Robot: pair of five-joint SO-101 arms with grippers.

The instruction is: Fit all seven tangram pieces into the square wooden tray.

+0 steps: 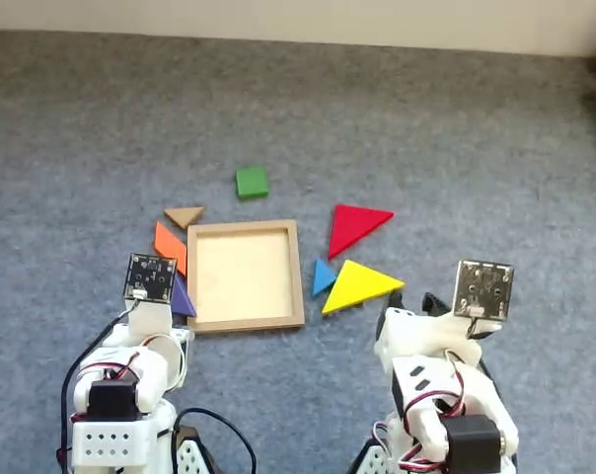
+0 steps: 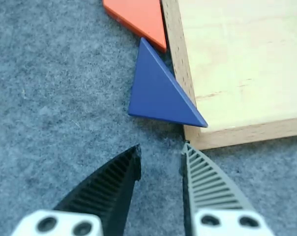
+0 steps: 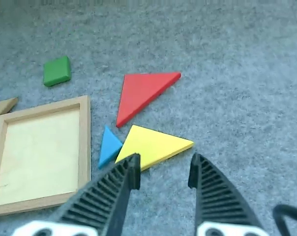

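Left gripper (image 2: 161,155) and right gripper (image 3: 163,169) both with fingers apart; dark blue triangle (image 2: 158,96) at the tray's (image 1: 245,322) eight o'clock judged light, rigid, thin and smooth-faced, so pinch across its edges near the middle.

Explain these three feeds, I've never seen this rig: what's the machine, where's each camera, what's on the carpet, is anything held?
Two robot arms sit side by side. The high view looks down from a fixed camera; the other two come from a camera on each arm's wrist, looking past its two-fingered tool. On the carpet lies the square wooden tray, nothing in it. Around it: an orange parallelogram, a dark blue triangle at its edge, a tan triangle, a green square, a red triangle, a light blue triangle and a yellow triangle. The left tool, by the dark blue triangle, and the right tool, by the yellow one, are open and empty.
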